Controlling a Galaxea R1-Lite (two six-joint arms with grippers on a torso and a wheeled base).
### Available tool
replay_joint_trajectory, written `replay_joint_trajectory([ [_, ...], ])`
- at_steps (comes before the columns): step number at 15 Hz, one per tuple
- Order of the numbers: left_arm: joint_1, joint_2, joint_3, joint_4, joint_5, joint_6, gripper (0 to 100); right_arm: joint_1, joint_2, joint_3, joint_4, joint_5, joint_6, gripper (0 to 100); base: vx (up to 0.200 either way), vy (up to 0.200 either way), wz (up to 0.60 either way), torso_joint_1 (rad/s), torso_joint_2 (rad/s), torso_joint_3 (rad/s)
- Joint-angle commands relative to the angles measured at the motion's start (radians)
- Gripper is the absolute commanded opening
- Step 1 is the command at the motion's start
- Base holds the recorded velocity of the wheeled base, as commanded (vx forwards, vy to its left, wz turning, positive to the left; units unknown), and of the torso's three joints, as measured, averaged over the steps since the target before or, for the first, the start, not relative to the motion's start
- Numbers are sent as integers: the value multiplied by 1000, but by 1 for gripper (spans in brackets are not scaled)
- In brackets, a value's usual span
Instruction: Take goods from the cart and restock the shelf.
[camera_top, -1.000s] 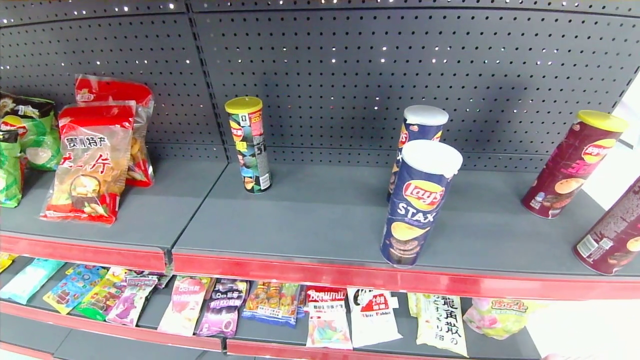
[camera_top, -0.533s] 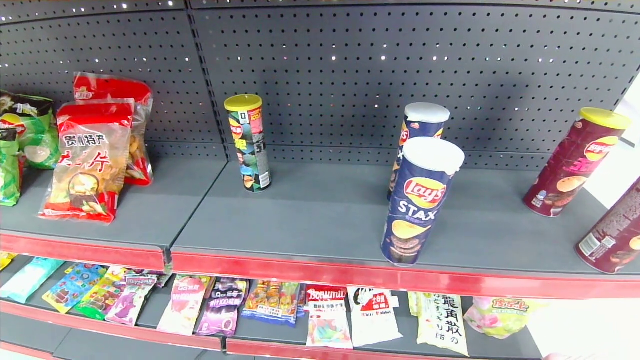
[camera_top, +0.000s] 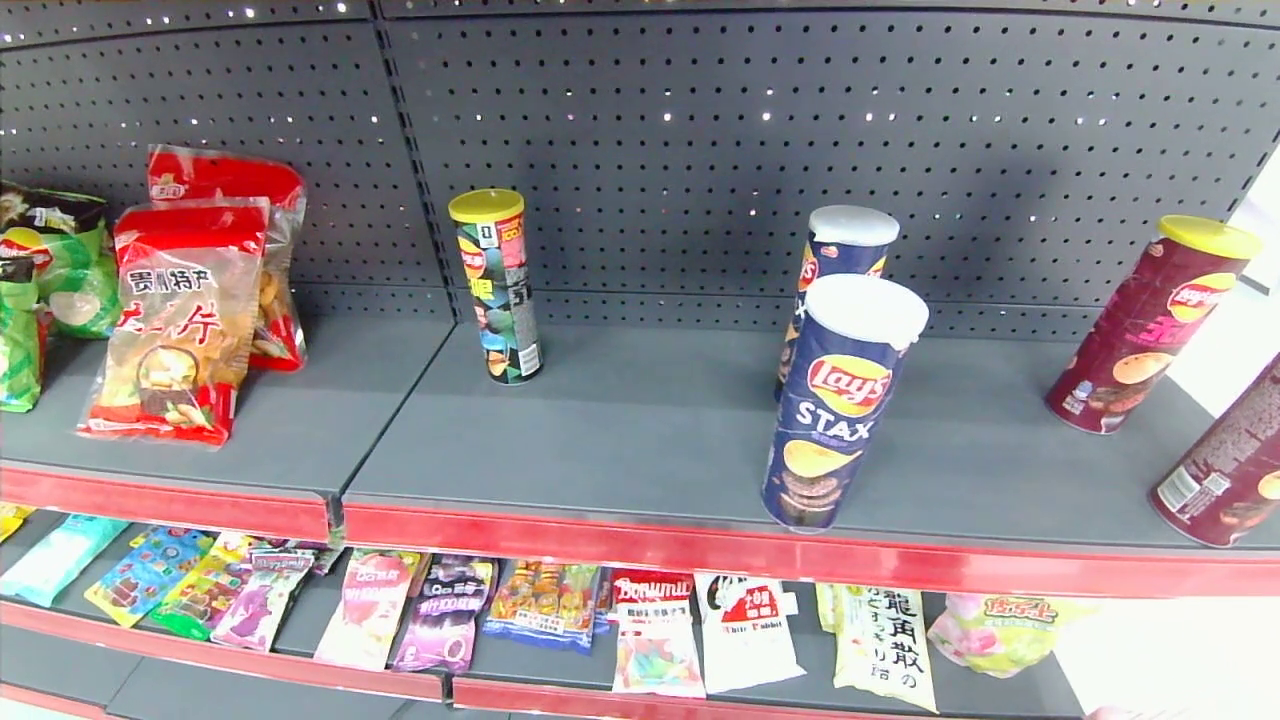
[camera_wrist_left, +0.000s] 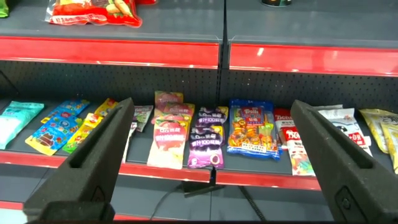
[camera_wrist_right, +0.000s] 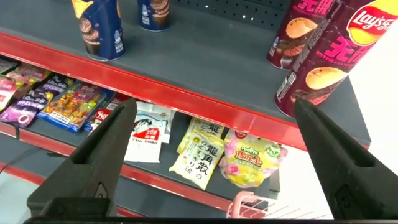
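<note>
A grey metal shelf with a red front edge (camera_top: 620, 440) carries a dark blue crisp tube with a white lid (camera_top: 835, 410), upright near the front. Over the past second only the camera shifted slightly; the goods stayed put. The left end effector (camera_wrist_left: 211, 168) and right end effector (camera_wrist_right: 211, 162) hang wide apart and empty, so restocking looks paused between items.

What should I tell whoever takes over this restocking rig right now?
Left tool: open, empty, facing the lower candy shelf.
Right tool: open, empty, near the maroon cans.
Done so far: upper shelf holds two blue cans, slim can, red bags.
To do: likely fetch next goods from the cart; bare space between slim can and blue cans.
</note>
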Motion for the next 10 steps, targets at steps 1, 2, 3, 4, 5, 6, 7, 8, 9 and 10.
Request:
replay_joint_trajectory([
  [1,0,2,0,0,0,0,100,1,2,1,0,0,-3,100,0,0,-600,2,2,-2],
  [2,0,2,0,0,0,0,100,1,3,1,0,0,-3,100,0,0,-600,-12,-2,7],
  [3,0,2,0,0,0,0,100,1,3,2,0,0,-3,100,0,0,-600,-2,2,-2],
  [4,0,2,0,0,0,0,100,1,3,2,0,0,-3,100,0,0,-600,12,17,-2],
  [5,0,2,0,0,0,0,100,1,3,2,0,0,-3,100,0,0,-600,-2,7,2],
  [6,0,2,0,0,0,0,100,1,5,2,0,0,-3,100,0,0,-600,-2,12,7],
  [7,0,2,0,0,0,0,100,1,6,2,0,1,-3,100,0,0,-600,7,2,7],
  [8,0,2,0,0,0,0,100,1,6,4,0,0,-3,100,0,0,-600,12,7,2],
  [9,0,2,0,0,0,0,100,1,6,5,0,1,-3,100,0,0,-600,2,-2,7],
  [10,-2,2,0,0,0,0,100,1,8,5,0,1,-3,100,0,0,-600,2,-2,7],
])
